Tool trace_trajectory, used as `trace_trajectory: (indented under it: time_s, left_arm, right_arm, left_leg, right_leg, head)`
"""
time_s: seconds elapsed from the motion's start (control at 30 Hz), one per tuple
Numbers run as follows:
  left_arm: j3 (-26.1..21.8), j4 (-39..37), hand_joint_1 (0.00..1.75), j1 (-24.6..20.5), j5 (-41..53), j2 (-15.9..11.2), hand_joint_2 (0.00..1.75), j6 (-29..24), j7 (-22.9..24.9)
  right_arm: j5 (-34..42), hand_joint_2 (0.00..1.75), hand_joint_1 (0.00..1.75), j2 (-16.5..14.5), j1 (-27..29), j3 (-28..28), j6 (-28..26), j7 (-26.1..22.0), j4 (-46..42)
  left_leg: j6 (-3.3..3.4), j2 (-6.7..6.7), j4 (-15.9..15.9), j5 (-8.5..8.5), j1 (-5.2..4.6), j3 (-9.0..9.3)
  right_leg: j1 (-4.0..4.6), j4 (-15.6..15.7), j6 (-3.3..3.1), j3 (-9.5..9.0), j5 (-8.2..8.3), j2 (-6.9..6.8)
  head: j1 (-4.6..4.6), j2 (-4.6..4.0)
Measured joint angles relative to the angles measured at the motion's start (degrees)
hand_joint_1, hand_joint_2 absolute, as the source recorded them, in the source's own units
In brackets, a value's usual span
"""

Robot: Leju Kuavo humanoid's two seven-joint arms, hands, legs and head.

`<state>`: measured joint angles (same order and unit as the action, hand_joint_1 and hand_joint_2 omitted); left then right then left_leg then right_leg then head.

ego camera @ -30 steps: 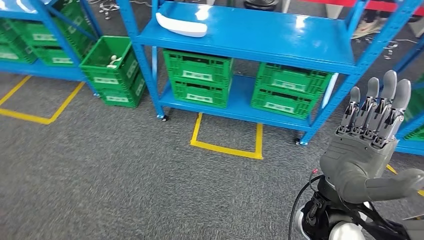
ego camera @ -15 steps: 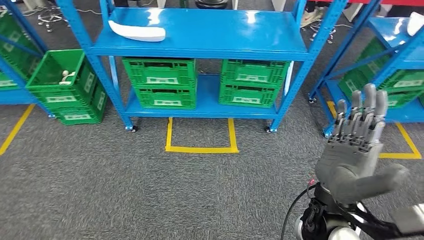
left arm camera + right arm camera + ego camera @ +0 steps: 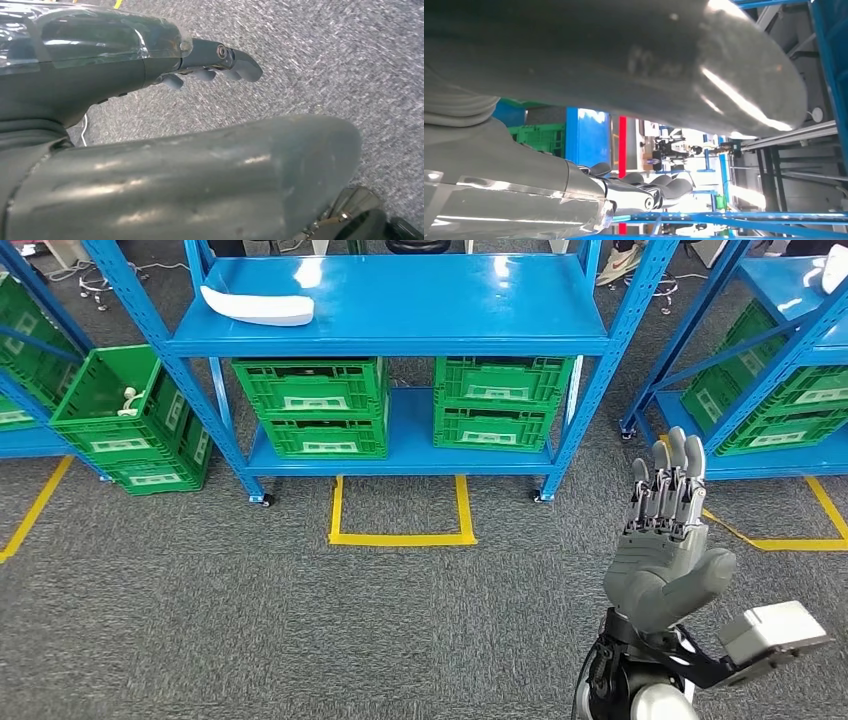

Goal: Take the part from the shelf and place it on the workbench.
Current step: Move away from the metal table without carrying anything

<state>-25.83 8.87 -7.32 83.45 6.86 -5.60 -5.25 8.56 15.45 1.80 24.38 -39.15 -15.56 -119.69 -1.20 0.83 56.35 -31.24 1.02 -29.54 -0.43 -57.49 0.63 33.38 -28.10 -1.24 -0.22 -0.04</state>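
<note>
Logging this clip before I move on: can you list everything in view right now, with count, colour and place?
white parts: two, white, one on the top shelf of the middle rack, toward its left end, and one partly in view on the top shelf of the right rack
rack: three at least partly in view, blue, standing in a row on the grey carpet
crates: four, green, stacked in two pairs on the middle rack's lower shelf; more green ones on the side racks
tilted crate: one, green, at the left rack, with a small pale item inside
floor marking: yellow tape outline in front of the middle rack, more lines at both sides
right hand: one, grey, raised, fingers straight, holding nothing
left hand: one, grey, hanging over the carpet, holding nothing
</note>
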Motion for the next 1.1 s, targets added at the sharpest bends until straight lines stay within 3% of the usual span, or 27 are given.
trace_trajectory:
  time_s: [0.13, 0.23, 0.33, 0.43, 0.53, 0.7, 0.77, 0.87, 0.9, 0.93, 0.97, 1.03, 1.1]
  left_arm:
    - [0.0, 0.0, 0.0, 0.1, -0.1, 0.1, 0.0, 0.0, -0.1]
    - [0.0, 0.0, 0.0, 0.1, -1.4, 0.4, 0.0, 0.0, -0.7]
    - [0.0, 0.0, 0.0, 0.1, -4.2, 0.9, 0.0, 0.0, -0.3]
    - [0.0, 0.0, 0.0, 0.1, -5.7, 1.5, 0.0, 0.0, 2.3]
    - [-0.1, 0.0, 0.0, 0.2, -5.5, 1.8, 0.0, -0.1, 2.5]
    - [-0.1, 0.0, 0.0, 0.4, -3.2, 1.9, 0.0, 0.1, 2.4]
    - [-0.1, 0.0, 0.0, 0.5, -2.5, 1.9, 0.0, 0.3, 2.5]
    - [-0.1, 0.0, 0.0, 0.7, -1.4, 2.0, 0.0, 0.6, 2.5]
    - [-0.1, 0.0, 0.0, 0.8, -1.1, 2.0, 0.0, 0.8, 2.5]
    - [-0.1, 0.0, 0.0, 0.9, -0.9, 2.0, 0.0, 0.9, 2.4]
    - [-0.1, 0.0, 0.0, 1.0, -0.8, 2.0, 0.0, 0.9, 2.4]
    - [-0.1, 0.0, 0.0, 1.1, -0.6, 2.0, 0.0, 0.9, 2.4]
    - [-0.1, 0.0, 0.0, 1.0, -0.5, 2.0, 0.0, 0.9, 2.3]
  right_arm:
    - [2.1, 0.0, 0.0, -0.1, 0.2, -0.2, 0.1, 1.4, 2.2]
    - [11.4, 0.0, 0.0, -0.4, 0.2, -0.4, 2.7, -0.5, 9.3]
    - [22.5, 0.0, 0.0, -1.5, -1.7, -0.7, 11.1, -6.8, 24.8]
    - [27.7, 0.0, 0.0, -3.4, -4.9, -0.9, 18.0, -10.2, 46.5]
    - [28.8, 0.0, 0.0, -5.3, -5.8, -0.9, 19.7, -7.6, 63.9]
    - [27.5, 0.0, 0.0, -7.8, -5.9, -0.7, 19.6, -3.1, 80.9]
    - [26.9, 0.0, 0.0, -8.4, -6.2, -0.5, 19.4, -2.3, 84.9]
    - [26.5, 0.0, 0.0, -8.9, -6.7, -0.2, 19.4, -1.1, 89.8]
    - [26.4, 0.0, 0.0, -9.1, -6.8, -0.1, 19.4, -0.7, 91.3]
    - [26.2, 0.0, 0.0, -9.3, -6.8, 0.0, 19.4, -0.4, 92.5]
    - [26.1, 0.0, 0.0, -9.4, -6.8, 0.0, 19.5, 0.0, 93.4]
    - [25.8, 0.0, 0.0, -9.7, -7.0, 0.1, 19.5, 0.5, 95.0]
    - [25.7, 0.0, 0.0, -10.1, -7.3, 0.2, 19.5, 0.8, 96.4]
  left_leg:
    - [-0.47, -0.04, -0.1, 0.01, 0.01, -0.01]
    - [-0.63, -0.02, -0.1, -0.01, -0.01, -0.06]
    - [-0.65, -0.01, -0.1, -0.02, -0.03, -0.03]
    - [-0.43, -0.26, 0.1, -0.11, -0.19, 0.1]
    - [-0.01, -0.59, 0.4, -0.36, -0.38, 0.05]
    - [1.21, -0.32, -0.3, -0.58, -0.51, 0.51]
    - [1.74, -0.21, -1.1, -0.55, -0.18, 1.71]
    - [2.01, -0.23, -1.3, -0.9, -0.07, 2.85]
    - [1.97, -0.34, -1.3, -1.13, -0.05, 3.16]
    - [1.83, -0.49, -1.3, -1.41, -0.01, 3.54]
    - [1.63, -0.64, -1.3, -1.76, 0.07, 4.04]
    - [0.96, -0.85, -1.3, -2.71, 0.28, 5.22]
    - [0.01, -0.85, -1.2, -3.61, 0.3, 5.77]
  right_leg:
    - [0.01, 0.0, -0.07, -0.07, -0.05, -0.1]
    - [-0.02, 0.0, -0.07, -0.18, -0.05, -0.13]
    - [-0.08, 0.1, -0.05, -0.31, -0.03, -0.21]
    - [-0.24, 0.3, 0.25, -0.51, 0.07, -0.45]
    - [-0.47, 0.4, 0.63, -0.62, -0.01, -0.7]
    - [-0.81, -0.4, 1.65, -0.71, 0.48, -0.5]
    - [-0.85, -3.1, 2.01, 0.46, -0.58, 0.07]
    - [-0.88, -12.6, 2.43, 5.88, -4.73, 0.89]
    - [-0.92, -14.8, 2.58, 7.38, -5.21, 0.94]
    - [-0.98, -15.1, 2.64, 7.96, -4.61, 0.96]
    - [-1.08, -13.3, 2.67, 7.51, -2.85, 0.95]
    - [-1.13, -6.6, 2.55, 4.88, 1.48, 0.78]
    - [-0.79, -2.1, 1.81, 3.25, 2.29, 0.55]
  head:
    - [0.02, 0.0]
    - [0.07, 0.0]
    - [0.19, 0.0]
    - [0.14, -0.01]
    - [0.15, 0.0]
    - [0.02, -0.01]
    - [0.27, -0.02]
    - [0.77, -0.02]
    - [0.9, -0.02]
    - [1.02, -0.02]
    - [1.18, -0.02]
    - [1.37, -0.02]
    - [1.54, -0.02]
